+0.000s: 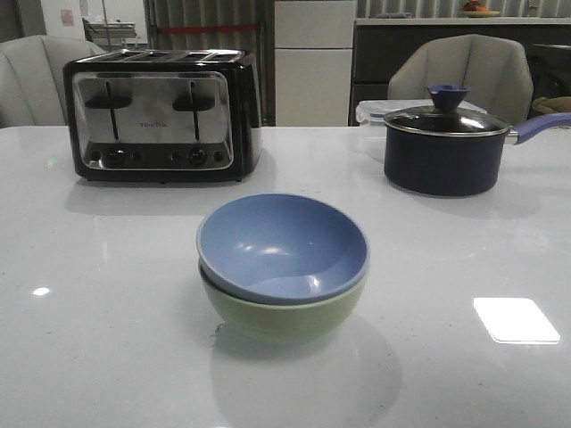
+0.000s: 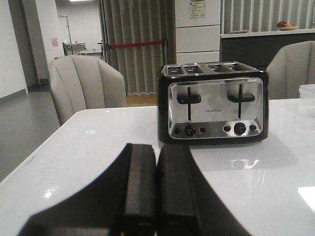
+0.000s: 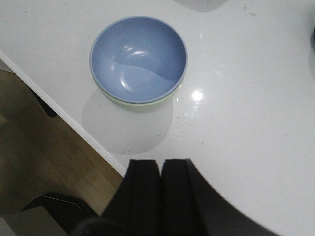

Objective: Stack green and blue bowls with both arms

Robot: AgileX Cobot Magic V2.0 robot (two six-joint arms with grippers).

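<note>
1. The left gripper (image 2: 156,196) is matte black, made of two flat, block-like fingers (image 2: 139,189) with squared front edges.
2. Behind those fingers the dark body widens in smooth curved shoulders.
3. The right gripper (image 3: 160,196) looks the same: two black rectangular fingers (image 3: 176,194) with a thin seam between them.
4. Its housing also flares outward in a curved black shell, without visible markings or screws.

You're looking at some kind of staged kitchen demo space inside an office or lab: a white bench (image 1: 89,357) with a chrome toaster (image 1: 161,114) and a lidded pot (image 1: 443,147), padded chairs (image 2: 83,86) around it, grey curtains (image 2: 135,44), and a red barrier strap (image 2: 137,44) behind.
</note>
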